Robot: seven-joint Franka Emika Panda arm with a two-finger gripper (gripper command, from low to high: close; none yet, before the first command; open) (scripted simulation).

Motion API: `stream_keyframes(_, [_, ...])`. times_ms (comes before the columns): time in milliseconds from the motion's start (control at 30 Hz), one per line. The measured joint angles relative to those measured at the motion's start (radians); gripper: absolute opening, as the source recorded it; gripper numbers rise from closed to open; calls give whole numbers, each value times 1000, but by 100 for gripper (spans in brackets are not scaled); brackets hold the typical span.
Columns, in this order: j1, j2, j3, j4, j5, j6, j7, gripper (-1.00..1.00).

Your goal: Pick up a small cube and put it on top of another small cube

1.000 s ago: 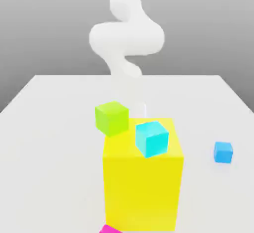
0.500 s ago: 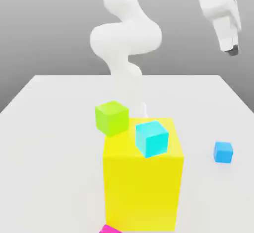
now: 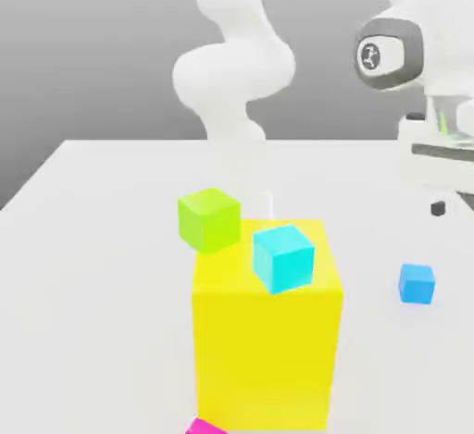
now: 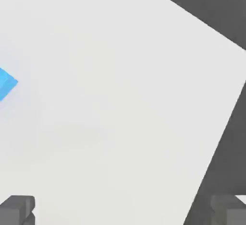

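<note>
The small cube point(image 3: 417, 283), plain mid-blue, rests on the white table at the exterior view's right. In the hand view the small cube point(image 4: 6, 86) shows as a blue corner at the picture's border. The other small cube point(image 3: 209, 219), lime green, sits on top of the big yellow cube, at its back left corner. My gripper point(image 3: 442, 206) hangs above the table, higher than the blue cube and slightly farther back. In the hand view my gripper point(image 4: 123, 209) is open, with both grey fingertips point(image 4: 17, 208) wide apart, the left over bare table, the right past its edge.
A large yellow cube point(image 3: 267, 330) stands in front, and a paler cyan cube point(image 3: 283, 257) shows against its top. A magenta thing point(image 3: 204, 427) peeks out at the lower border. The white table point(image 3: 93, 238) has its edge point(image 4: 226, 123) close to the hand.
The hand has come down from the upper right of the exterior view to just above the table near the blue cube. No cube has moved.
</note>
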Motion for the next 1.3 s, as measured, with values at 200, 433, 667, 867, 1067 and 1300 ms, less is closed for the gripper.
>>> stream_keyframes(200, [94, 111, 44, -62, 0, 70, -259, 0])
stream_keyframes(433, [149, 276, 67, -99, -42, 188, -444, 0])
stream_keyframes(667, [164, 443, 49, -69, -57, 322, -439, -100])
stream_keyframes(867, [163, 419, 51, -74, -54, 302, -441, -100])
stream_keyframes(1067, [146, 216, 55, -105, -30, 130, -462, -100])
stream_keyframes(1300, [-37, 4, -60, -15, -60, -165, -497, -100])
